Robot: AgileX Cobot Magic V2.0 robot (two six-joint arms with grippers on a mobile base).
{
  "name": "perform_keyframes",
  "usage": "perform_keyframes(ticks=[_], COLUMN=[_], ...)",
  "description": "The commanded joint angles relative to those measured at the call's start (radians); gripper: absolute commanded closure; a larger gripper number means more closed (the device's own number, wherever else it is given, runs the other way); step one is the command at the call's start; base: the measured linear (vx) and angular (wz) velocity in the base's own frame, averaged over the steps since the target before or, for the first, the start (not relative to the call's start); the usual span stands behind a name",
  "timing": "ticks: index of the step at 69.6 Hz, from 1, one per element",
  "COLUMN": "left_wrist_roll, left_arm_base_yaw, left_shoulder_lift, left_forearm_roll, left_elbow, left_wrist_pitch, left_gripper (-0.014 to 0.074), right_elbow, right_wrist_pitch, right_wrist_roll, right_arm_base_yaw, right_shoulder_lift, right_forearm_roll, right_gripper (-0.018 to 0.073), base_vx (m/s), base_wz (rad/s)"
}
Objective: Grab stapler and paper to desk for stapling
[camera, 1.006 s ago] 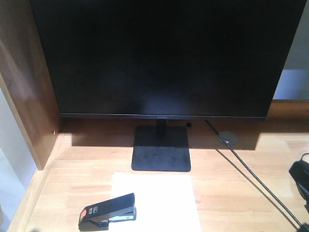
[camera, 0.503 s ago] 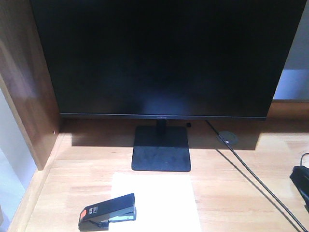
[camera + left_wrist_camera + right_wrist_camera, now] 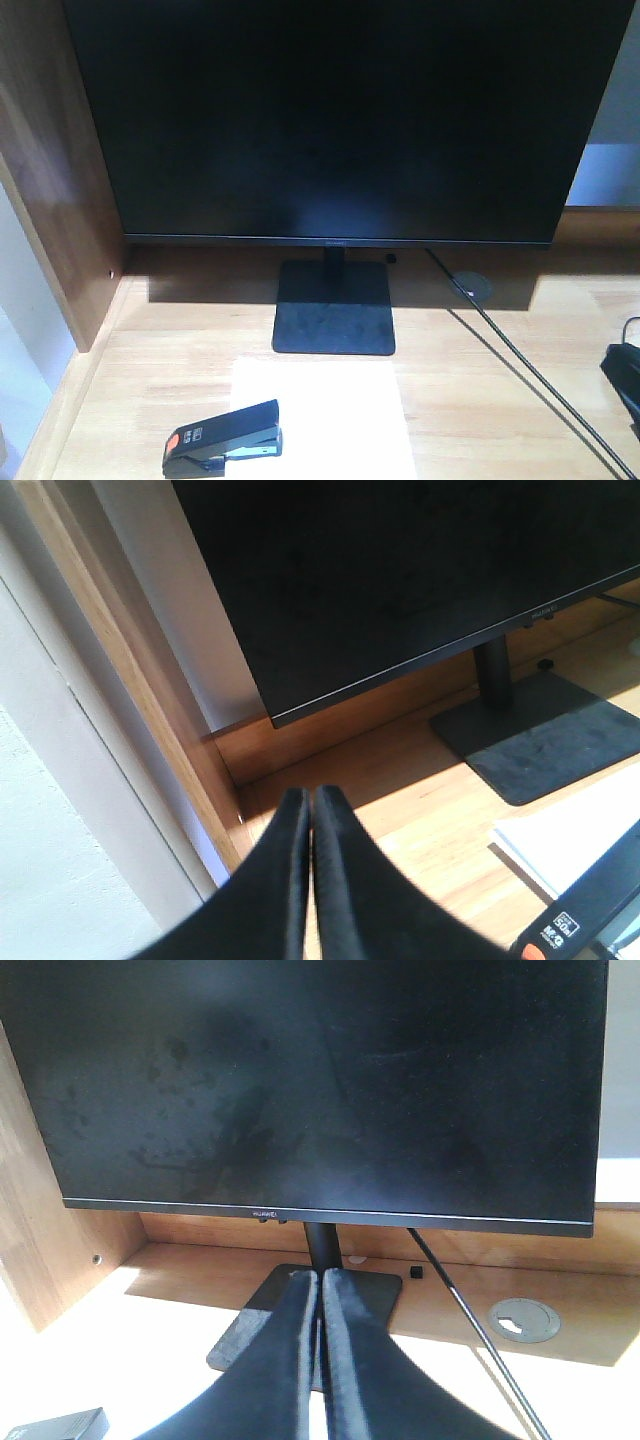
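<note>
The black stapler [image 3: 222, 438] with its orange-red patch lies on the left edge of the white paper [image 3: 340, 410], which is flat on the wooden desk [image 3: 480, 380] in front of the monitor stand. In the left wrist view my left gripper [image 3: 308, 795] is shut on nothing and points toward the desk's left rear corner. The stapler [image 3: 590, 920] and paper [image 3: 575, 830] are low to its right. My right gripper [image 3: 320, 1278] is also shut and empty, pointing at the monitor stand. A corner of the stapler [image 3: 55, 1425] shows at its lower left.
A large dark monitor [image 3: 330, 120] on a black base [image 3: 334, 310] fills the back. A wooden side panel [image 3: 50, 180] walls the left. A round grey grommet [image 3: 472, 287] and a thin black cable [image 3: 530, 375] lie at the right. A dark part of the right arm [image 3: 625, 375] shows at the edge.
The dark arm part at the right edge has drawn back lower and further out of the front view. The stapler and paper have not moved.
</note>
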Motion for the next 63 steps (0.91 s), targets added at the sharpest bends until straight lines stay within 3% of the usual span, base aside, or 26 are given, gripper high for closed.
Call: perform_keyframes(ticks=[1,13,24,40,63], left_wrist_roll=[-0.013,-0.015,-0.058,-0.071,-0.074], left_arm_base_yaw=[-0.005,-0.005,-0.005,0.0,0.163], left_shoulder_lift=[0.008,0.008,0.007,-0.002,-0.203], left_forearm_roll=[-0.004,-0.025,-0.176,-0.16,-0.197], left_elbow=[-0.026,-0.026,-0.026,-0.026,0.101], left_wrist_pitch=[-0.067,-0.065,-0.075,-0.109,-0.112], left_gripper=[0.0603,0.0603,0.0603,0.0603,0.0603], right_elbow=[-0.028,-0.028,-0.028,-0.028,-0.028], right_wrist_pitch=[0.019,0.021,0.022,0.022,0.022], right_wrist_roll=[-0.01,-0.01,-0.01,-0.01,-0.002], right_arm_base_yaw=[-0.004,-0.004,-0.004,-0.004,-0.004], right_shoulder_lift=[0.005,0.005,0.005,0.005,0.005], right_forearm_roll=[-0.026,-0.027,-0.027,-0.027,-0.027], right_gripper=[0.0565,0.0565,0.0565,0.0565,0.0565], base_vx=[0.0,0.0,0.0,0.0,0.0], base_wz=[0.0,0.0,0.0,0.0,0.0])
